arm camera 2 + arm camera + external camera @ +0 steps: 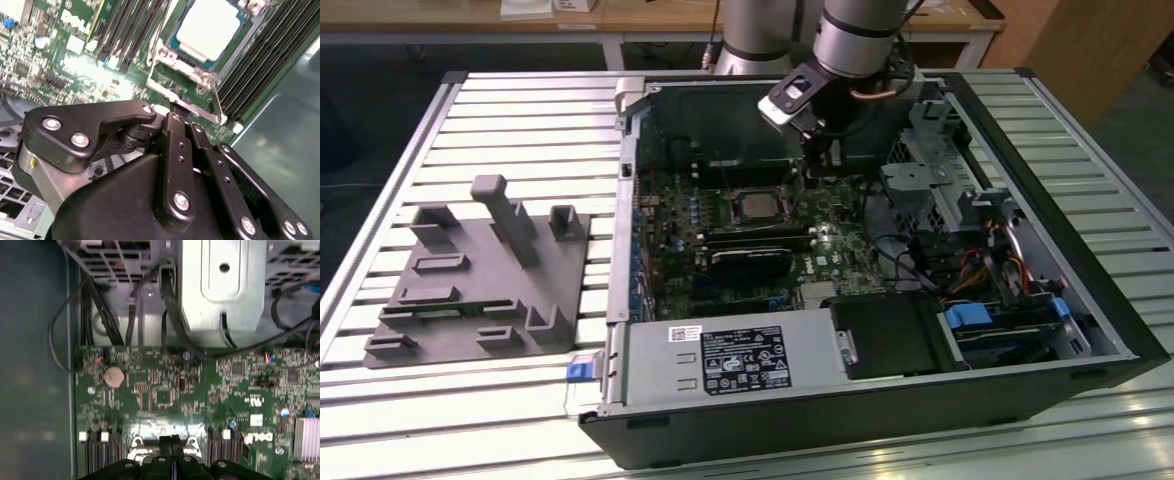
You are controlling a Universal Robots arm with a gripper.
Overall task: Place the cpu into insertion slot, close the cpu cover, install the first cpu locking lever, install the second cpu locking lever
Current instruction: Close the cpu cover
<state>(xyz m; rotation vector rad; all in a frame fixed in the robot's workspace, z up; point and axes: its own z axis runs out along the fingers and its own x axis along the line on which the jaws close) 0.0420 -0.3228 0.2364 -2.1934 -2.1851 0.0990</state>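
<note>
**Exterior view.** Noted open case [854, 428] lying flat on slatted counter [494, 110], board [841, 250] facing up. Logged grey fixture [480, 280] on counter at the exterior view's left, just beside the case. Spotted arm [854, 40] reaching down from the far side. Placed gripper [817, 168] inside the case, low over the board, just beside slot [754, 190] toward the exterior view's right. Found cpu [754, 207] seated in slot, pale face up.

**Second wrist view.** Saw cpu [207, 27] lying in slot, silver face showing through the cut-out of cover [165, 56], with cover down flat round it. Noted black fingers [177, 145] pressed together, tips at the near edge of the slot's rim, close to a thin metal lever [216, 102]. Cannot tell whether anything thin is pinched between the tips. Logged long black memory slots [260, 55] on both sides of the slot.

**First wrist view.** Saw fingers [166, 445] side by side, closed on each other, tips over the slot's edge. Noted round battery [113, 376] on the green board. Logged metal cage [225, 285] beyond the board, and dark cables [170, 315] running from cage toward the board's edge.
</note>
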